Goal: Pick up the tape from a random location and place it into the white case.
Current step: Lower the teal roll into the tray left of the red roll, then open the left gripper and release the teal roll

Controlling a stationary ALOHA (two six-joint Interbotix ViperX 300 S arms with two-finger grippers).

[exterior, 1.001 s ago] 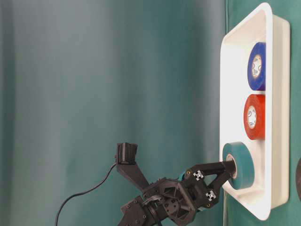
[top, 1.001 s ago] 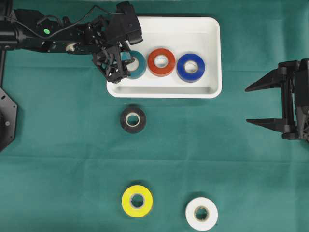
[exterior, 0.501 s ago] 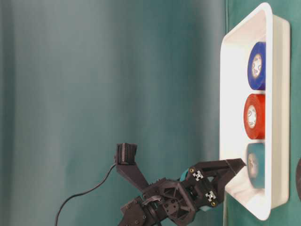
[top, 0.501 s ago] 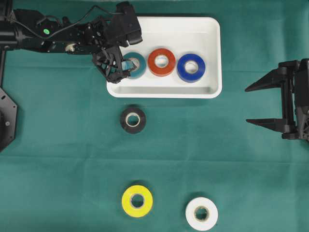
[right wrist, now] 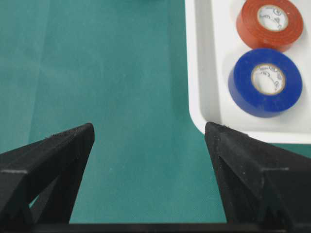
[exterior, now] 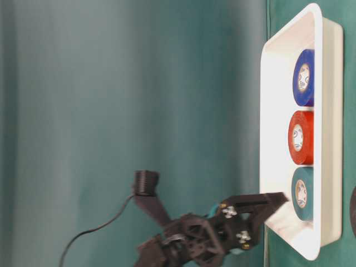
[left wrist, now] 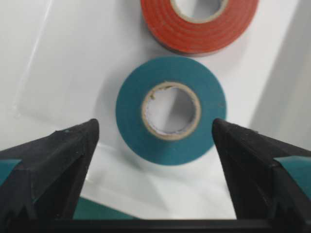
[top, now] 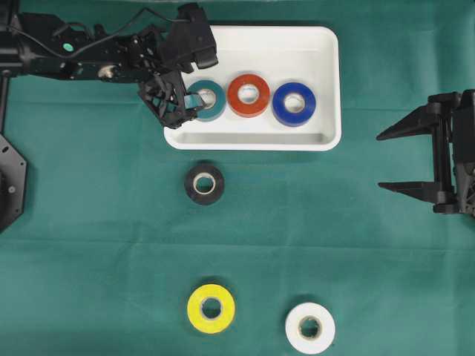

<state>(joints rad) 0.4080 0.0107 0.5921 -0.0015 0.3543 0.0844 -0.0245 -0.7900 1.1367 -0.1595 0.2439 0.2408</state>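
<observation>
The white case (top: 274, 46) sits at the back centre with three tape rolls lying flat in a row: teal (top: 214, 101), red (top: 248, 95) and blue (top: 294, 104). My left gripper (top: 185, 102) hangs open over the case's left end. In the left wrist view its fingers stand wide on either side of the teal tape (left wrist: 170, 110) without touching it. The table-level view shows the left gripper (exterior: 278, 199) just above the case rim (exterior: 278, 111). My right gripper (top: 392, 162) is open over bare cloth at the right and holds nothing.
Three loose rolls lie on the green cloth: black (top: 204, 183) just in front of the case, yellow (top: 211, 308) and white (top: 309, 328) near the front edge. The right wrist view shows the case corner (right wrist: 199, 116) ahead to the right.
My left gripper has opened and let go of the teal tape, which now lies flat in the case. The gripper has drawn back slightly. The right arm has not moved.
</observation>
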